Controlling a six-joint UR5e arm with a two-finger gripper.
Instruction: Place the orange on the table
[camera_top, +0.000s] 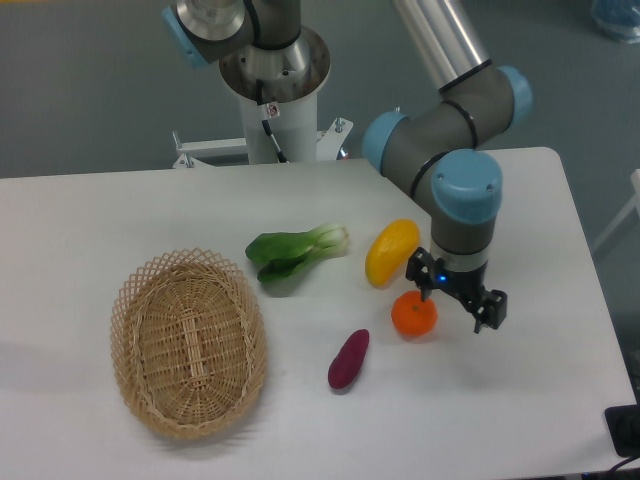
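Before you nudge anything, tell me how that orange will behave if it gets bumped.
The orange sits free on the white table, with the tool beside it, so a bump would probably send it off. It looks round and glossy, so it may roll and slip under pads. Its slightly flattened shape might stop it soon.

Floor: grey-blue, matte, evenly lit behind the table.
Top right corner: pale blue object, cropped by the edge.
Right edge: white furniture piece, partly visible.
Bottom right: dark object.
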